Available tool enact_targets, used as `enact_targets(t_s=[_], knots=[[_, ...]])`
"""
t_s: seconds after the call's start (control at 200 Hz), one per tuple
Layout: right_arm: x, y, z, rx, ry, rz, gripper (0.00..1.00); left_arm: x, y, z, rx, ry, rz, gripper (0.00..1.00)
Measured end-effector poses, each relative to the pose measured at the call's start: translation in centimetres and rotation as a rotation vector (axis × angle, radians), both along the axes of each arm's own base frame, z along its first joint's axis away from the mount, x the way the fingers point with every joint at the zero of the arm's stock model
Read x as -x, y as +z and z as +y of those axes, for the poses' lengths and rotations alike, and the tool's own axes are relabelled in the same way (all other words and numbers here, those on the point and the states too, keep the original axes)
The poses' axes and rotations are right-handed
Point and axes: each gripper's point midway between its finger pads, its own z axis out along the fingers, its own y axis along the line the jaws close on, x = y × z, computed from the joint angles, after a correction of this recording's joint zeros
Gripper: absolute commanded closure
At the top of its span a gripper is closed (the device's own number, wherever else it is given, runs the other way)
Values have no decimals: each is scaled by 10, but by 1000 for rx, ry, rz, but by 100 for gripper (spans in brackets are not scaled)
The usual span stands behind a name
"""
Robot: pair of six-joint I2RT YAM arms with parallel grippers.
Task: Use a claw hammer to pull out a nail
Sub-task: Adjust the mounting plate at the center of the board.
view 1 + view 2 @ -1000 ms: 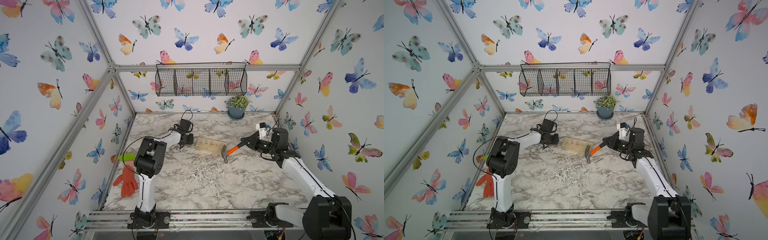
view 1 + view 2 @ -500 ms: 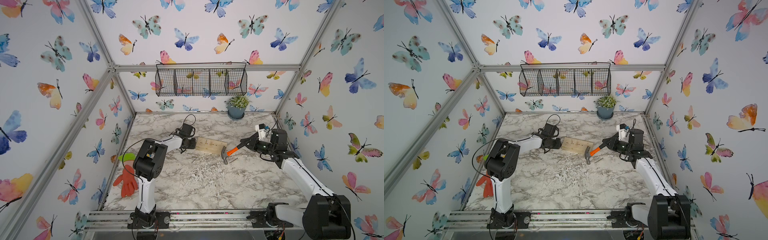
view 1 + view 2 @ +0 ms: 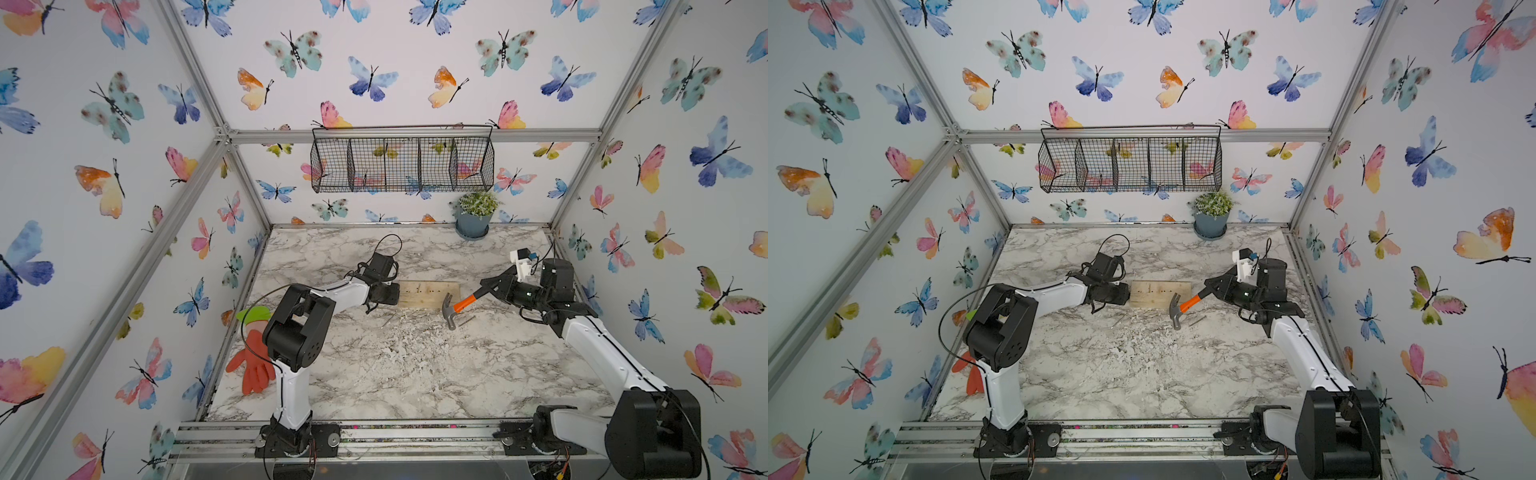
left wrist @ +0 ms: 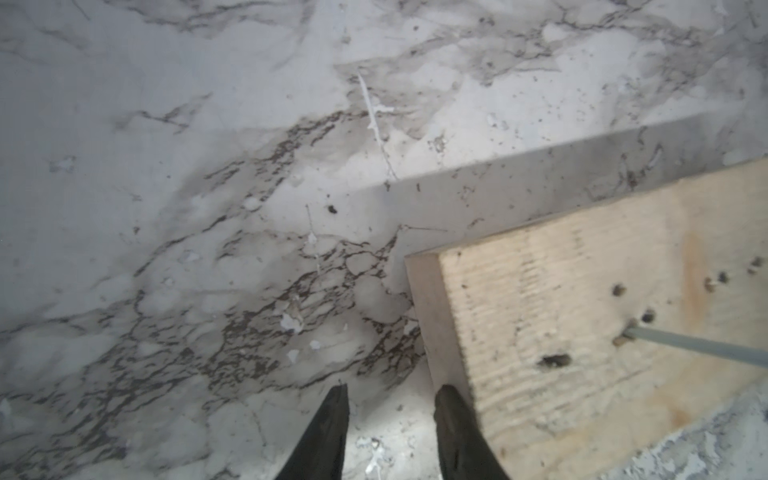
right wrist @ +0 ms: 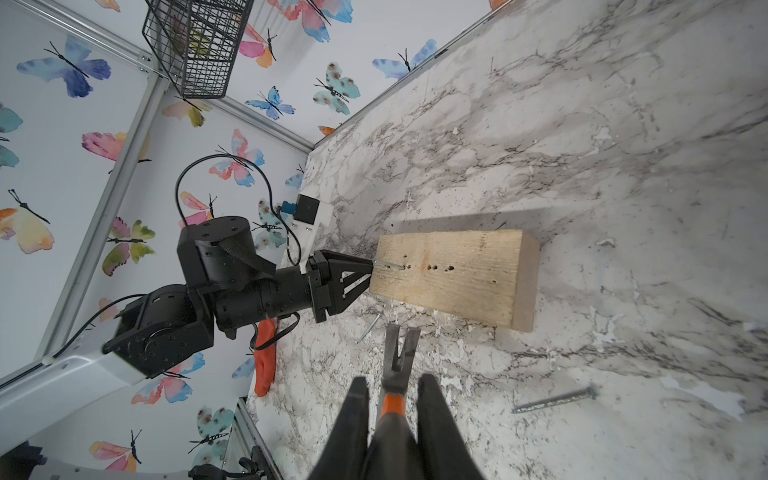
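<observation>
A pale wooden block [image 3: 430, 294] [image 3: 1160, 294] lies on the marble table [image 3: 415, 386]. A nail [image 5: 390, 266] [image 4: 698, 345] stands bent over in it near its left end, among old holes. My left gripper [image 3: 395, 293] [image 4: 395, 390] is open at that end of the block [image 4: 582, 332]. One finger [image 4: 453, 415] rests against the block's edge, with only table between the jaws. My right gripper [image 3: 484, 289] [image 5: 392, 380] is shut on the claw hammer's black handle. Its orange neck and steel head [image 3: 449, 309] hang by the block's front right corner, the claw [image 5: 399, 345] pointing at the block [image 5: 457, 278].
Loose nails lie on the table, one [image 5: 552, 400] right of the hammer, one [image 5: 370, 326] in front of the block. White flakes [image 3: 407, 336] litter the middle. An orange glove [image 3: 253, 370] lies at the left edge. A potted plant [image 3: 476, 216] and wire basket [image 3: 401, 160] are at the back.
My left gripper has moved right until it touches the block's left end. The right arm and the hammer have hardly moved.
</observation>
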Motion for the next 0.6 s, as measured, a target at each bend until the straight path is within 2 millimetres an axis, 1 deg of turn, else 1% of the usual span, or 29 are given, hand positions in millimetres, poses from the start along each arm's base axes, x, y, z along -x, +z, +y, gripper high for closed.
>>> enact_targets(t_s=[0.07, 0.145, 0.285, 0.355, 0.425, 0.436, 0.441, 0.506, 0.516, 0.561, 0.571, 0.601], knots=[[0, -2, 1, 7, 5, 2, 97, 5, 4, -4, 3, -12, -7, 62], [-1, -6, 3, 22, 7, 8, 97, 9, 7, -3, 3, -15, -12, 62], [-1, -9, 11, 76, 33, 12, 97, 15, 16, 3, 6, -9, -27, 60], [-2, -5, 16, 106, 47, -5, 97, 15, 29, 8, 20, 1, -53, 59], [-3, 3, 21, 138, 60, -29, 97, 14, 50, 14, 48, 12, -99, 58], [-3, 4, 22, 142, 61, -33, 97, 14, 50, 14, 48, 12, -99, 58], [-3, 4, 22, 143, 62, -33, 97, 14, 55, 15, 55, 16, -109, 58], [-5, 12, 26, 175, 74, -63, 97, 15, 74, 20, 92, 22, -154, 55], [-5, 13, 27, 180, 77, -68, 97, 15, 80, 22, 106, 22, -173, 55], [-5, 17, 29, 202, 82, -83, 97, 16, 92, 25, 137, 24, -208, 53], [-5, 19, 30, 209, 84, -87, 97, 17, 98, 27, 154, 24, -224, 52], [-5, 21, 31, 224, 89, -97, 97, 20, 106, 31, 184, 27, -249, 48]])
